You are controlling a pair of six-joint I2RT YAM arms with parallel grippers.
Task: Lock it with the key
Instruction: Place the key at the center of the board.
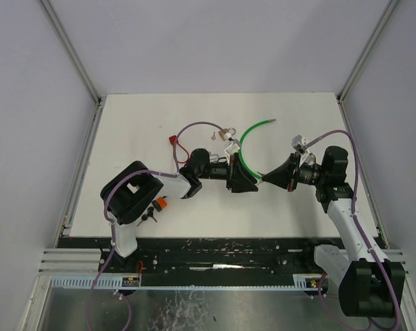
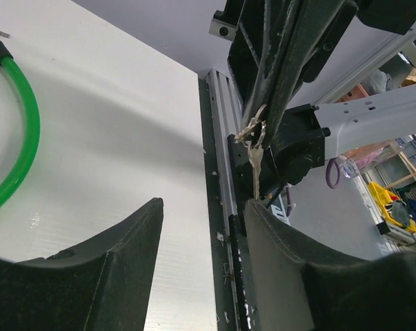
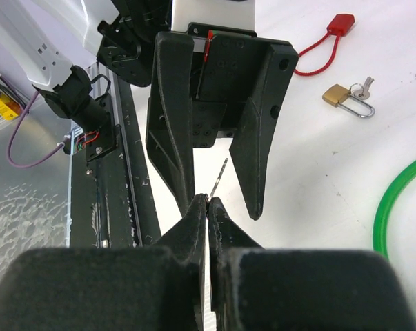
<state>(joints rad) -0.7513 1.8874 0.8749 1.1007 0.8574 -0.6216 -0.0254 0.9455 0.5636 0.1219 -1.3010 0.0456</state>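
The key (image 3: 220,178) is tiny, thin, hard and slippery; your right gripper (image 3: 206,203) pinches it; your left gripper (image 2: 204,207) is spread around it; grab its flat sides.

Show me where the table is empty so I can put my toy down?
Bare table runs along the far edge behind the green cable and left of the red tag. Crowded middle: padlock, left gripper and right gripper pinching the key.

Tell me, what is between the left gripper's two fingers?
A thin silver key, pinched by the right gripper, pokes between the left gripper's fingers. The right wrist view shows it.
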